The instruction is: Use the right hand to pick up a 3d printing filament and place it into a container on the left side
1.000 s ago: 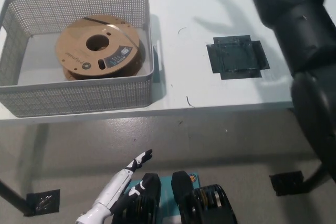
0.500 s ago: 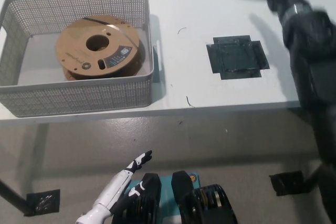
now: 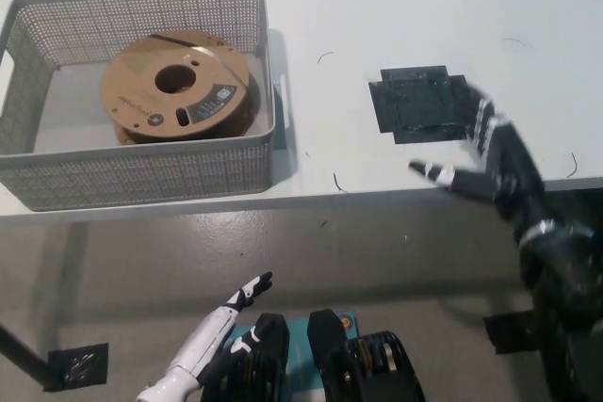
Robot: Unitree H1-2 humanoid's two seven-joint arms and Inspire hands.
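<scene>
white left hand (image 3: 209, 344) with black fingertips; black right hand (image 3: 490, 162) with white bands on its fingers.

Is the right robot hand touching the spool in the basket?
Apart. The head view shows the right robot hand open at the table's near edge by the black patch, with bare table between it and the spool lying inside the basket.

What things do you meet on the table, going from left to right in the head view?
Grey basket holding the filament spool → black tape patch → black right hand, open at the table's front edge.
</scene>
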